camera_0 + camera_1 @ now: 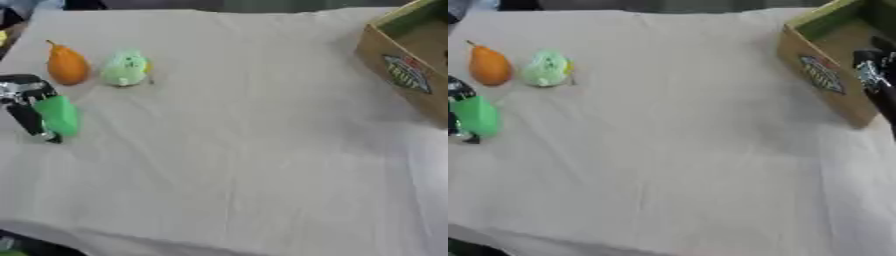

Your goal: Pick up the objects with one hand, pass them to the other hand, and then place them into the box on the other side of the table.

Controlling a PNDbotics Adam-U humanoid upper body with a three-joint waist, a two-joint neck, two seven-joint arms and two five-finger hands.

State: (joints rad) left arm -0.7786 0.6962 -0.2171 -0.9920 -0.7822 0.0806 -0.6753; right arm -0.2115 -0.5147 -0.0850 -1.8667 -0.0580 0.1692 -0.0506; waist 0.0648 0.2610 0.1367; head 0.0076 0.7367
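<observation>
At the left edge of the table my left hand (pixel 26 102) is shut on a bright green object (pixel 58 116), which sits just above the cloth. Behind it, on the cloth, lie an orange pear-shaped object (pixel 66 65) and, to its right, a pale green rounded object (pixel 125 68). The wooden box (pixel 820 75), with a green inside and a printed label on its side, stands at the far right. My right hand (pixel 875 75) shows only in the right eye view. There it is blurred at the right edge, over the box's near corner.
A light wrinkled cloth (pixel 236 150) covers the table. Its front edge runs along the bottom left, with a dark area below it. The broad stretch of cloth between the objects on the left and the box on the right holds nothing.
</observation>
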